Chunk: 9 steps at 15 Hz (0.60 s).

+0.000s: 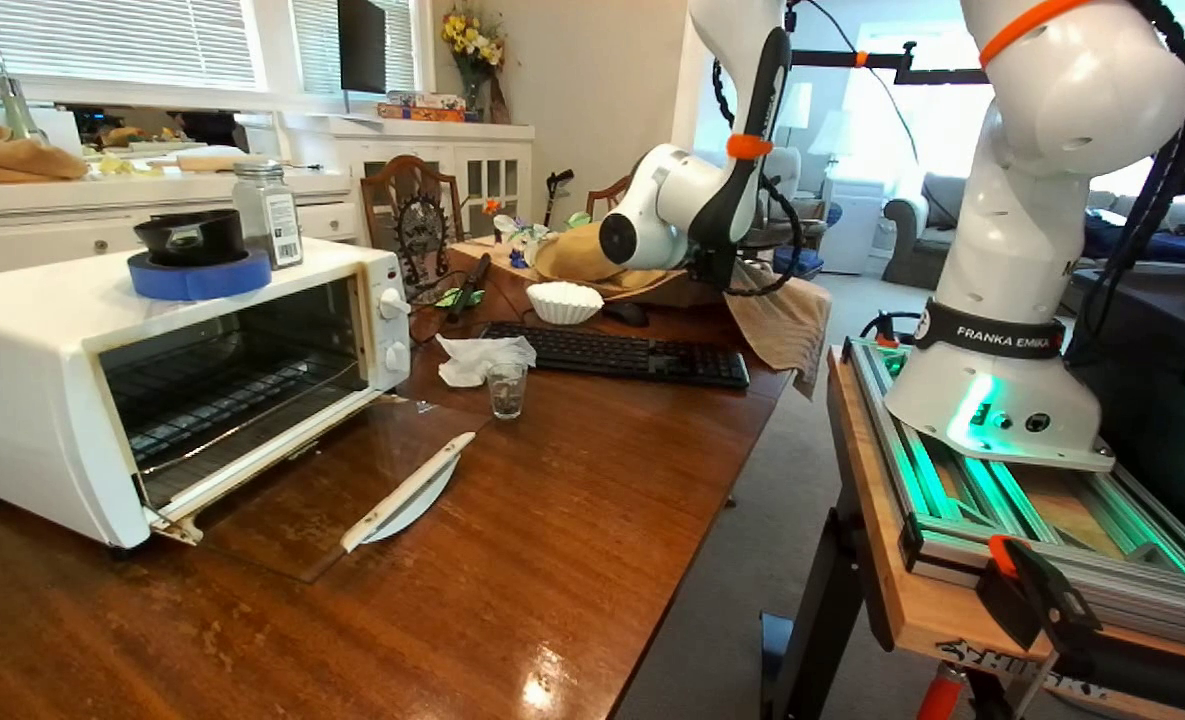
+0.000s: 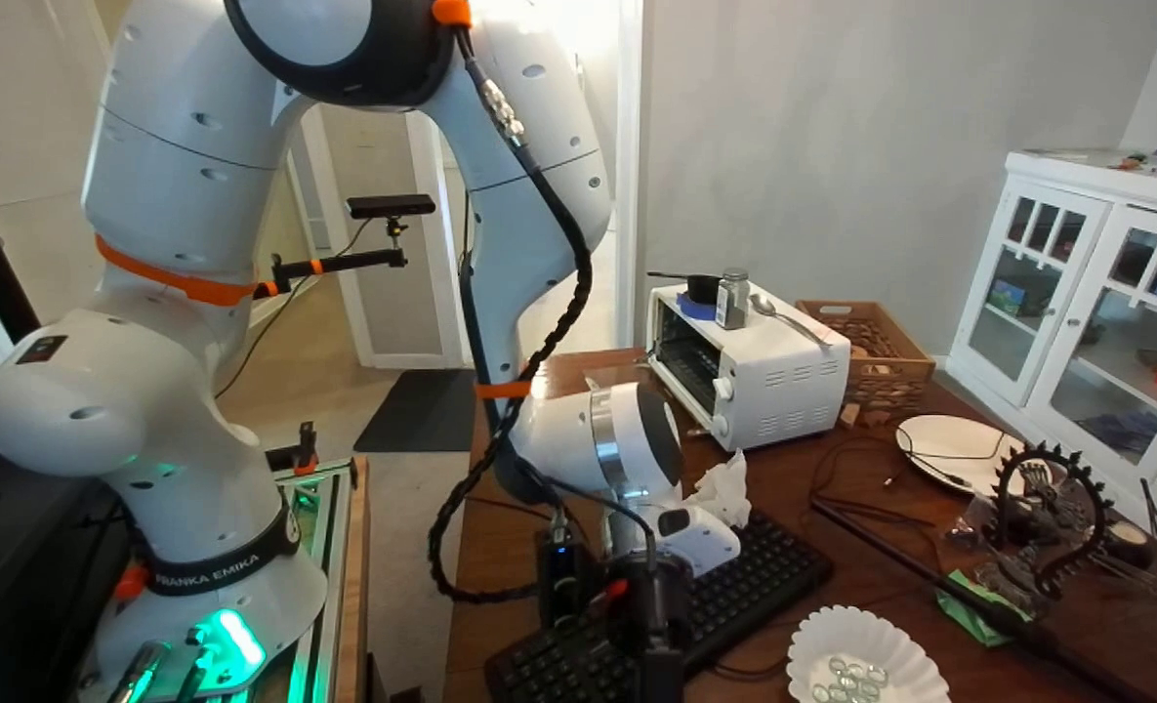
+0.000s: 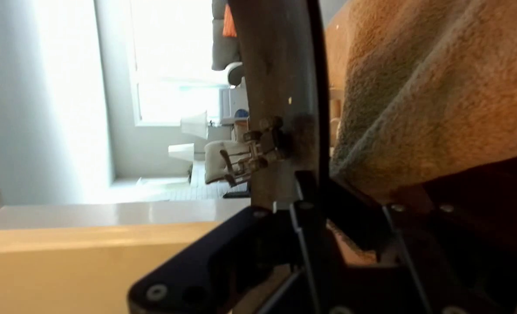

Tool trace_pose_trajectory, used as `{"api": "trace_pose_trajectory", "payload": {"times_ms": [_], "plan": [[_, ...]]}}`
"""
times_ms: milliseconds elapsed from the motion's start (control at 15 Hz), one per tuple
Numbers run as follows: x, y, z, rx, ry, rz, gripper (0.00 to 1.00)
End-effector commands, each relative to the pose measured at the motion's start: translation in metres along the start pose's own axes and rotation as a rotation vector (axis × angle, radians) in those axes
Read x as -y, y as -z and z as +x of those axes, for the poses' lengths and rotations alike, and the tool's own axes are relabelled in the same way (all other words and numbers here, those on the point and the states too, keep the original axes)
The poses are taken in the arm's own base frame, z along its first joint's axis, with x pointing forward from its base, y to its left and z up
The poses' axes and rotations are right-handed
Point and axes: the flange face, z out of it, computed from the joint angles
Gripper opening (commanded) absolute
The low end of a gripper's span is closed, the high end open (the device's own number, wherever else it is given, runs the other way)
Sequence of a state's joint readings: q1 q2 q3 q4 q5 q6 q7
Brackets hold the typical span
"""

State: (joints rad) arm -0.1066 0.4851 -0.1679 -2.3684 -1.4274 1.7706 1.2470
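Observation:
Low over the wooden table's (image 1: 552, 520) end my gripper (image 3: 326, 187) points nearly level toward the living room. In the wrist view its dark fingertips stand close together, and shadow hides any gap. A fuzzy brown towel (image 3: 437, 87) fills the upper right there, right beside the fingers; whether they pinch it I cannot tell. A narrow black line runs up from the tips, perhaps the table's edge. In an exterior view the towel (image 1: 777, 320) drapes over the table edge. Below the arm lie a black keyboard (image 2: 754, 586) and a white fluted bowl (image 2: 861, 630) with several glass pebbles.
A white toaster oven (image 2: 788, 376) has its door (image 1: 422, 440) down; a black pan (image 1: 187, 235), blue tape (image 1: 197, 278) and a jar (image 1: 270, 215) stand on top. Near it are crumpled paper (image 1: 487, 358) and a small glass (image 1: 507, 390). A plate (image 2: 915, 430) lies farther off.

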Motion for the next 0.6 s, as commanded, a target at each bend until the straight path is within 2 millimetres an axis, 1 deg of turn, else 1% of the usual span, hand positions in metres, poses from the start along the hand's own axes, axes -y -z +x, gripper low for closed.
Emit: {"api": "trace_pose_trajectory", "payload": {"times_ms": [0, 133, 267, 400, 533], "plan": [[-0.019, 0.02, 0.006, -0.164, 0.031, -0.105, 0.04], [-0.018, 0.026, 0.011, -0.246, 0.047, -0.143, 0.04], [-0.013, 0.031, 0.012, -0.296, 0.061, -0.132, 0.04], [-0.007, 0.036, 0.01, -0.372, 0.08, -0.115, 0.04], [-0.001, 0.048, 0.005, -0.49, 0.089, -0.11, 0.04]]}}
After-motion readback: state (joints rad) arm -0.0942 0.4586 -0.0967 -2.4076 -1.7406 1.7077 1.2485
